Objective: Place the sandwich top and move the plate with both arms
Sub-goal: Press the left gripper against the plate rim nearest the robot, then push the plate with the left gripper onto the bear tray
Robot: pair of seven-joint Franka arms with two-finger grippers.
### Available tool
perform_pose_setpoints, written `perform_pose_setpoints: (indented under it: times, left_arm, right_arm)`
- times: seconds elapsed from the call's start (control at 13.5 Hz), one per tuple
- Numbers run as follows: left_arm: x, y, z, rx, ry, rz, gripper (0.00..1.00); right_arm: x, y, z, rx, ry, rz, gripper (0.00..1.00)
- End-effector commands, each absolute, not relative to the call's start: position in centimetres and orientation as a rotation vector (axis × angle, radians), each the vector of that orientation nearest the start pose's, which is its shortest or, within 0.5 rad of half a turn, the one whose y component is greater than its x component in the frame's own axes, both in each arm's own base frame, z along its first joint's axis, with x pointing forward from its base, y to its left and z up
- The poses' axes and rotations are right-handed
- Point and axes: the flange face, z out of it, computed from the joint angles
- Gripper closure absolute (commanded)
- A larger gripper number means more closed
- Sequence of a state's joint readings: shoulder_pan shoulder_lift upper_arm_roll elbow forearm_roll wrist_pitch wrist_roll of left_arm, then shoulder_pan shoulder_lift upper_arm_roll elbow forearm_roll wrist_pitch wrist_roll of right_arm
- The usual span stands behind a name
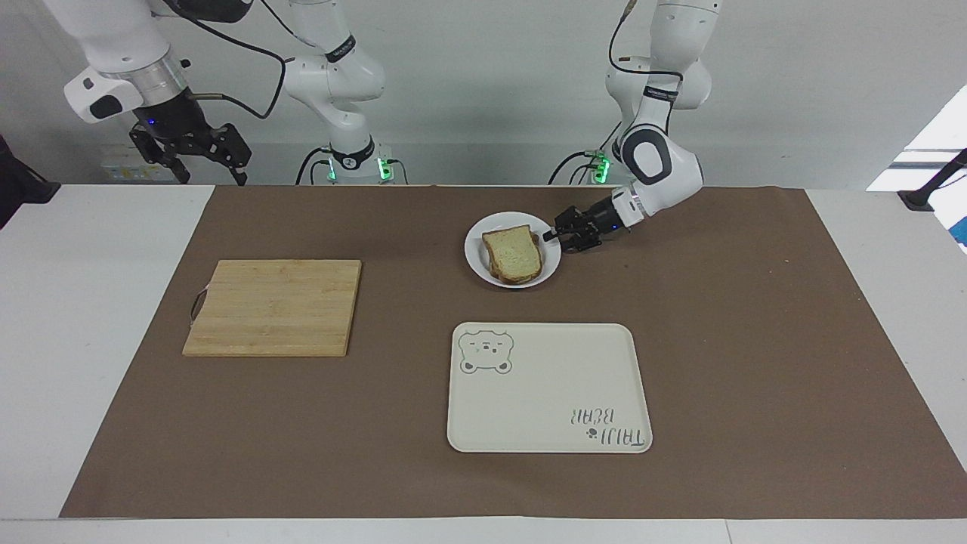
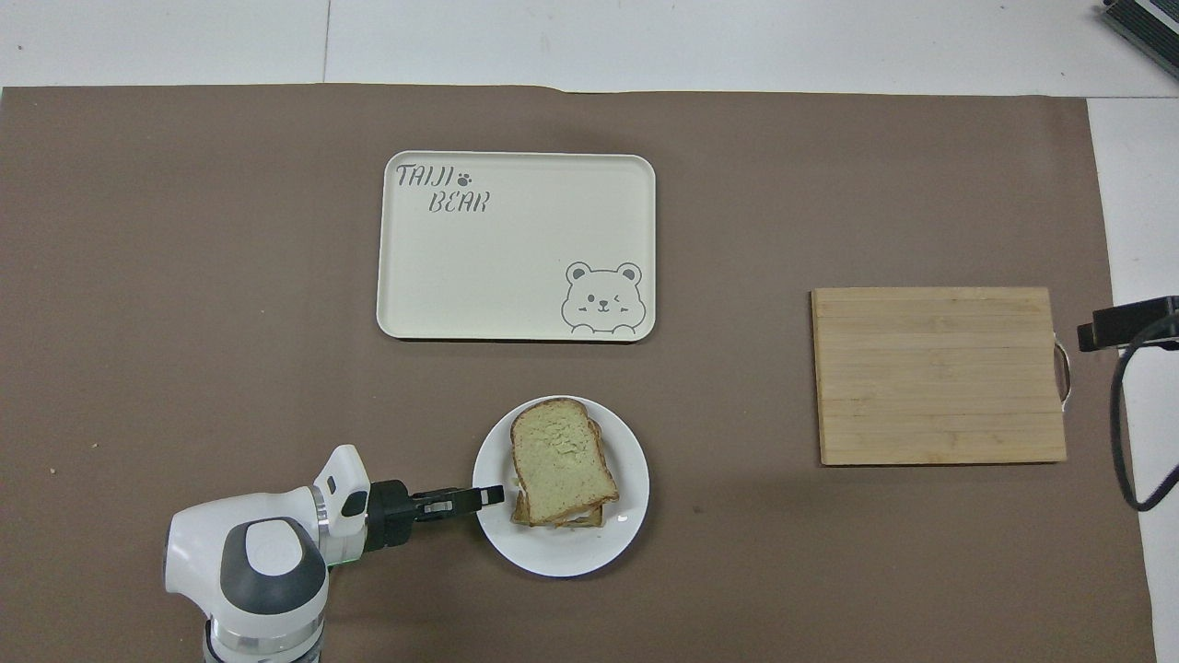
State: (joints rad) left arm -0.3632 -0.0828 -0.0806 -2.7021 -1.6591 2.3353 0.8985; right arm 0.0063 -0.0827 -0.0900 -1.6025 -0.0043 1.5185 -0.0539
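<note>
The plate [image 1: 476,261] [image 2: 553,557] sits on the brown mat close to the robots. On it is a stacked sandwich, with the sandwich top [image 1: 514,251] [image 2: 562,460] lying flat as the uppermost slice. My left gripper [image 1: 555,236] [image 2: 497,494] lies low and slanted down, shut on the plate's rim at the side toward the left arm's end. My right gripper [image 1: 211,179] hangs open and empty, high over the middle of the mat's side edge at the right arm's end of the table.
A bamboo cutting board [image 1: 273,306] [image 2: 939,373] lies toward the right arm's end. A cream tray with a bear drawing [image 1: 548,389] [image 2: 516,244] lies farther from the robots than the plate. The brown mat [image 1: 755,340] covers most of the table.
</note>
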Motion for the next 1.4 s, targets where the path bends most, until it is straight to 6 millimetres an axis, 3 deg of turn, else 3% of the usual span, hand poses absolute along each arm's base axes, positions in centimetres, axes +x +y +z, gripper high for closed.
perform_pose_setpoints:
  times: [0.0,0.52,0.66,0.81,1.03,1.26,1.33]
  left_arm:
    - [33.9,-17.9,24.2,2.187,0.11,0.044,1.0]
    - [34.9,-17.7,25.3,2.187,0.11,0.092,1.0]
    - [36.5,-17.4,26.0,2.162,0.124,0.117,1.0]
    - [38.4,-15.8,26.9,2.069,0.151,0.124,1.0]
    - [43.5,-13.9,28.4,2.0,0.103,0.16,1.0]
    - [50.5,-14.5,29.9,2.073,-0.078,0.209,1.0]
    - [53.4,-13.2,30.5,2.094,-0.111,0.23,1.0]
  right_arm:
    - [52.4,-4.8,65.0,-3.14,0.029,-0.014,0.0]
    - [52.3,-4.8,65.1,-3.14,0.024,-0.005,0.0]
    - [52.3,-4.8,65.1,-3.14,0.024,-0.005,0.0]
    - [52.3,-4.8,65.1,-3.14,0.024,-0.005,0.0]
    - [52.3,-4.8,65.1,-3.14,0.024,-0.005,0.0]
    - [52.3,-4.7,65.1,-3.138,0.024,-0.005,0.0]
    - [52.3,-4.7,65.1,-3.138,0.024,-0.005,0.0]
